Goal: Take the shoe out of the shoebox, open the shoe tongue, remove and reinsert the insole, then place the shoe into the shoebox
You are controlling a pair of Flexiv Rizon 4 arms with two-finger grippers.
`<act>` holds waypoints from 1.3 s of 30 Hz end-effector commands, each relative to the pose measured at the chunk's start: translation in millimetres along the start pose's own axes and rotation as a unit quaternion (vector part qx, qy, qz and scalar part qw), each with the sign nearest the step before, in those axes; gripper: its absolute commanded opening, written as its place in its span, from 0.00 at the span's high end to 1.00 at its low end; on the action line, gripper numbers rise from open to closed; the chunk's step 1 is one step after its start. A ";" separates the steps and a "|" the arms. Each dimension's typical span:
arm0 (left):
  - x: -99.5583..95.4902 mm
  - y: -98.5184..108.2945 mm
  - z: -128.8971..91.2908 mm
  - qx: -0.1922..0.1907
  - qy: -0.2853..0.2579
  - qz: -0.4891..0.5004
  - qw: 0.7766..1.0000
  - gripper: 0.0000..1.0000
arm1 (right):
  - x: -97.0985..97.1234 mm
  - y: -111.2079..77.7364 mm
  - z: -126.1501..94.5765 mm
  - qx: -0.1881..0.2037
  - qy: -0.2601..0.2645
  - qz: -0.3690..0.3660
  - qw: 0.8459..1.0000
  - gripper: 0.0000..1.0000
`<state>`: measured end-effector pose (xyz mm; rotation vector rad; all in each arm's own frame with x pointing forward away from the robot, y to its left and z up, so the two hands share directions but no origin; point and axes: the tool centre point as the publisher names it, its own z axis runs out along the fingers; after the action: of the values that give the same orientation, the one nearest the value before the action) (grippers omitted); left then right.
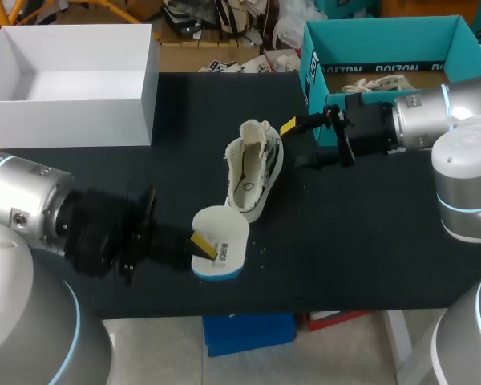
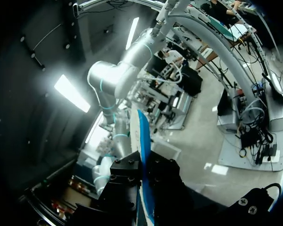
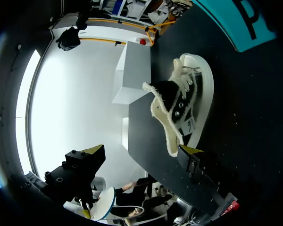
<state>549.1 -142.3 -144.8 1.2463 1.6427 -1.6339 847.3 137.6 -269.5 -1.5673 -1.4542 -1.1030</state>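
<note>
The shoe [image 1: 254, 172] lay with its long axis running near-to-far across the table [image 1: 369, 233], toe apparently far. The left gripper [image 1: 202, 243] clenched the insole [image 1: 228, 227]; the right gripper [image 1: 297, 146] stood released beside the shoe.

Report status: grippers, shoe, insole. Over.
Left gripper shut on insole, held off the shoe. Right gripper open beside shoe. Shoe on table, outside teal shoebox. Nothing between insole and shoe.

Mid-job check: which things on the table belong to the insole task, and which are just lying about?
Job: shoe; insole, held in the jaws of the left gripper; teal shoebox; right gripper, open beside the shoe.
Lying about: white box; what looks like a second shoe inside the teal shoebox.
</note>
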 end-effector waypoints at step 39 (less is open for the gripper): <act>49.8 65.2 -1.6 -0.022 0.055 0.204 0.977 1.00 | -0.4 0.0 1.8 -0.001 0.001 0.000 1.000 0.00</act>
<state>578.3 -134.3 -218.0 1.5482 1.3628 -1.2876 847.6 137.5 -269.4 -1.5664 -1.4534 -1.1026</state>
